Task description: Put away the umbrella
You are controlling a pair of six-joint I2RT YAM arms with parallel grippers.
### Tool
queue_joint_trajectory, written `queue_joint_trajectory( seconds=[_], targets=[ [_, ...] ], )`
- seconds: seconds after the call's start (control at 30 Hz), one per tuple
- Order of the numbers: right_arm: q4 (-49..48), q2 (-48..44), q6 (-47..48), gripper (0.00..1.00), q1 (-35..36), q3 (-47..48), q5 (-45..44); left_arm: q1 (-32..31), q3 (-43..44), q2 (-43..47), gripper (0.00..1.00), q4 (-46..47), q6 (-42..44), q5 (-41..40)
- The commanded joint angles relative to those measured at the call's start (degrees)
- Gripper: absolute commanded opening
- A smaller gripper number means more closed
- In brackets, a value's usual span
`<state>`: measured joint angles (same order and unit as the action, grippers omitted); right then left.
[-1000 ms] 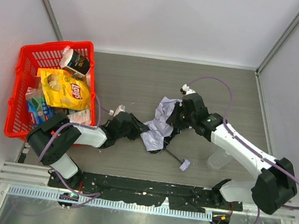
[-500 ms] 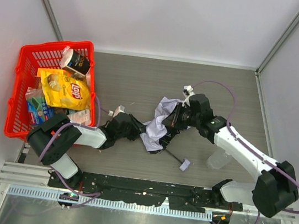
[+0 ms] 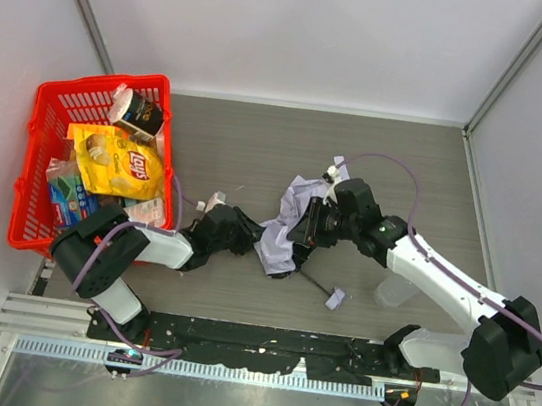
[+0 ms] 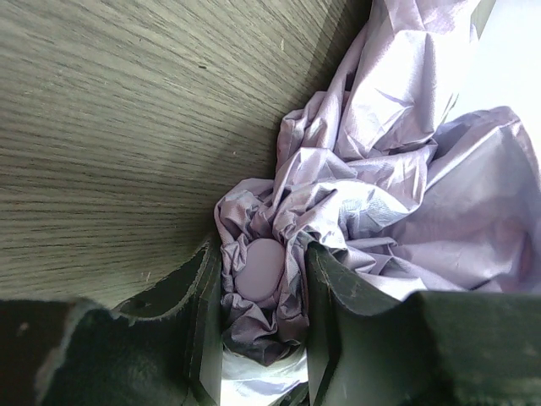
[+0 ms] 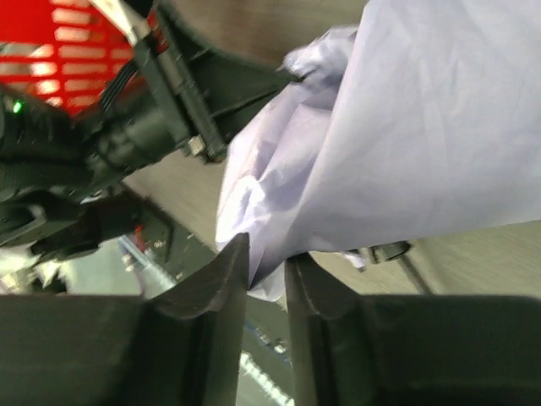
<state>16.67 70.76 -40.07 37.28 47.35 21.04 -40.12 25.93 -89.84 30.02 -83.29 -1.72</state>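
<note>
The umbrella (image 3: 286, 227) lies crumpled on the table between my arms, pale lavender canopy bunched up, thin black shaft (image 3: 315, 283) and small grey handle (image 3: 335, 298) sticking out toward the near edge. My left gripper (image 3: 250, 232) is shut on the canopy's bunched tip, a round lavender cap (image 4: 260, 266) showing between its fingers. My right gripper (image 3: 310, 225) is partly open and opening at a fold of the canopy (image 5: 406, 144) from the right side, with the left arm visible beyond it.
A red basket (image 3: 49, 131) stands at the far left, holding a yellow Lay's chip bag (image 3: 120, 162), a dark box (image 3: 140, 114) and other packets. A translucent plastic piece (image 3: 396, 286) lies beside the right arm. Walls close in both sides.
My right gripper has moved left and nearer, toward the left gripper, and is opening. The left gripper has stayed put on the tip.
</note>
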Motion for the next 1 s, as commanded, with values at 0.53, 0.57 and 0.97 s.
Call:
queue_joint_trajectory(
  seconds=[0.53, 0.57, 0.97],
  targets=[
    [17.6, 4.4, 28.21, 0.56, 5.13, 22.61, -34.02, -0.22, -1.06, -0.77, 0.0, -7.95, 1.11, -1.71],
    [20.74, 3.78, 26.21, 0.56, 7.17, 22.78, -36.83, -0.14, -0.89, -0.77, 0.0, -8.22, 1.11, -1.71],
    [36.51, 7.1, 11.42, 0.59, 33.12, 27.35, -58.21, -0.49, -0.97, -1.21, 0.0, -8.13, 0.58, -1.97]
  ],
)
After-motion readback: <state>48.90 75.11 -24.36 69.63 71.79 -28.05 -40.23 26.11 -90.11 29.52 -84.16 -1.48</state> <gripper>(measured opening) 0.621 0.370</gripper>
